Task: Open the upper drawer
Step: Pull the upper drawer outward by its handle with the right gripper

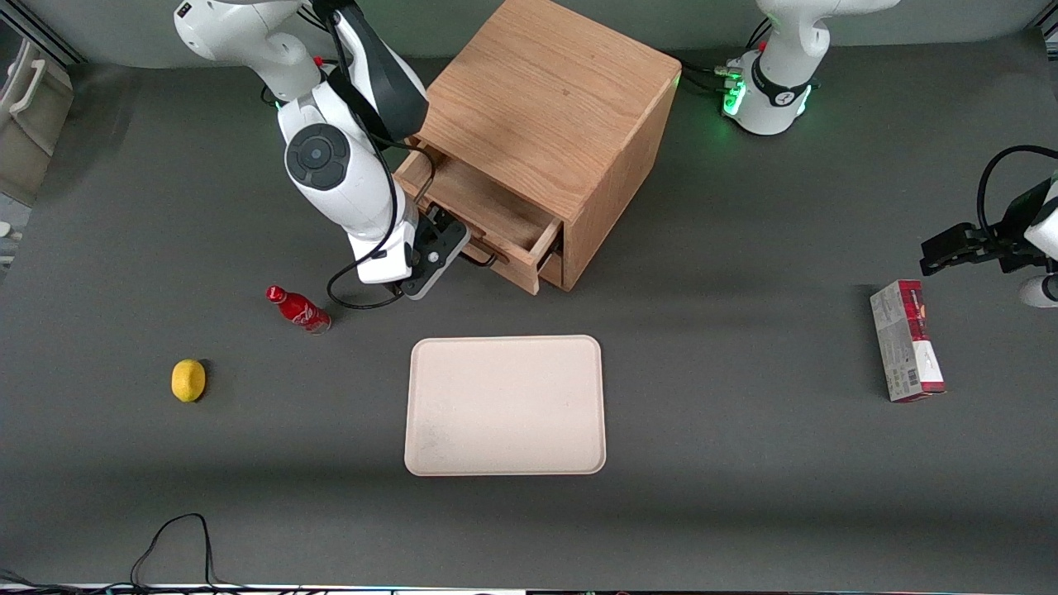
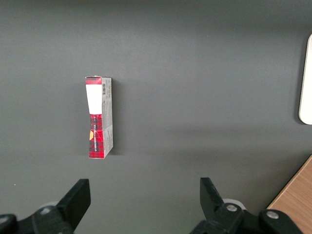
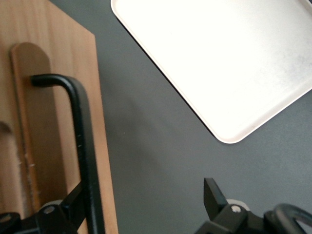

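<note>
The oak cabinet stands at the back of the table. Its upper drawer is pulled partway out, and its shallow wooden box shows empty. The drawer's light wood front carries a thin black bar handle, which also shows in the front view. My right gripper is at the drawer front, open. In the right wrist view the gripper has the handle bar between its fingers, close against one finger, while the other finger is well apart over the table. The lower drawer is mostly hidden under the upper one.
A cream tray lies nearer the front camera than the cabinet and shows in the right wrist view. A red cola bottle and a lemon lie toward the working arm's end. A red-and-white carton lies toward the parked arm's end.
</note>
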Robot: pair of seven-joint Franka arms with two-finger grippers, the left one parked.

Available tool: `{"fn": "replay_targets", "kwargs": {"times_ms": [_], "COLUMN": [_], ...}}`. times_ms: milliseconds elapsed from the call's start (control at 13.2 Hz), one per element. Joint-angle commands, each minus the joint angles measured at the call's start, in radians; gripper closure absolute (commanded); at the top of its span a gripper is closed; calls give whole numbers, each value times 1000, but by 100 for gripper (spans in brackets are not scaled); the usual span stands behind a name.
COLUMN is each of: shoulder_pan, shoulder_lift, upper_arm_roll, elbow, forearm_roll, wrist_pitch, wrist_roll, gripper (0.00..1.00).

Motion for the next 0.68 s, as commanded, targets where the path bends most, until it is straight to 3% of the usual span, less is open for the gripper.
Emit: {"fn": "replay_targets", "kwargs": {"times_ms": [0,608], "shoulder_pan": [-17,-101], "shoulder_lift": [40,108], "upper_arm_roll": [-2,-2], "elbow": [53,139], "forearm_roll": [-15,-15], "wrist_pitch": [-6,-9], "wrist_roll": [-23,-141], "gripper": [0,0]}}
